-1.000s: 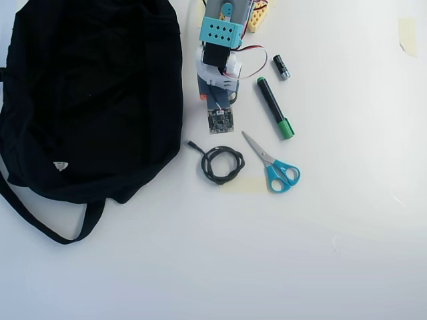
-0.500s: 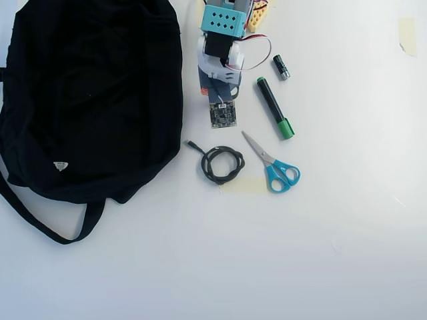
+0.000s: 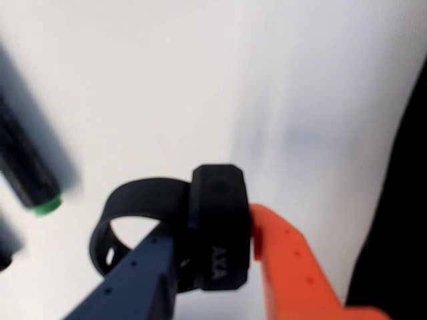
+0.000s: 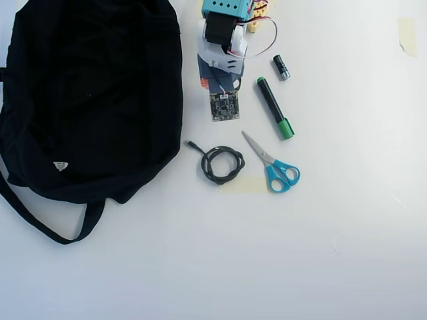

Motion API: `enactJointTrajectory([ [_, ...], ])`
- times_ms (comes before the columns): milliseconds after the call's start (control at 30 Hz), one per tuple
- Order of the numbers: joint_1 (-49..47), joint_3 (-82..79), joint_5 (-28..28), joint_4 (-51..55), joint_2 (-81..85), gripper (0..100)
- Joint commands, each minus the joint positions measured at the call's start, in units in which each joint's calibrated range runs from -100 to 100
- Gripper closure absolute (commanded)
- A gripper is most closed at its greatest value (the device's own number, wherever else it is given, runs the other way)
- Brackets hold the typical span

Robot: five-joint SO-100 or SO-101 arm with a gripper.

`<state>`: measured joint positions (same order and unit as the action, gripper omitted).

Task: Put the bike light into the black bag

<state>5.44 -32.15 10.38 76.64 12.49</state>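
In the wrist view my gripper is shut on the bike light, a black block marked AXA with a rubber ring sticking out to the left. The dark blue finger presses its left side and the orange finger its right; it hangs above the white table. The black bag fills the right edge. In the overhead view the black bag lies large at the left, just left of the arm, whose wrist hides the bike light and the fingertips.
In the overhead view, right of the arm lie a black marker with a green cap and a small battery. Below the arm are a coiled black cable and blue-handled scissors. The marker's green end shows blurred in the wrist view.
The arm has drawn back toward the top edge of the overhead view and slightly right; its wrist board sits higher than before. Bag, cable, scissors, marker and battery have not moved.
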Motion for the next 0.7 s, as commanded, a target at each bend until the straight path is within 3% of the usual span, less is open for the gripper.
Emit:
enactJointTrajectory([
  [0,0.1,3.58,0.11,2.51,3.6,98],
  [533,7.58,7.54,0.06,10.01,12.65,98],
  [667,9.3,15.26,-0.1,14.14,13.23,98],
])
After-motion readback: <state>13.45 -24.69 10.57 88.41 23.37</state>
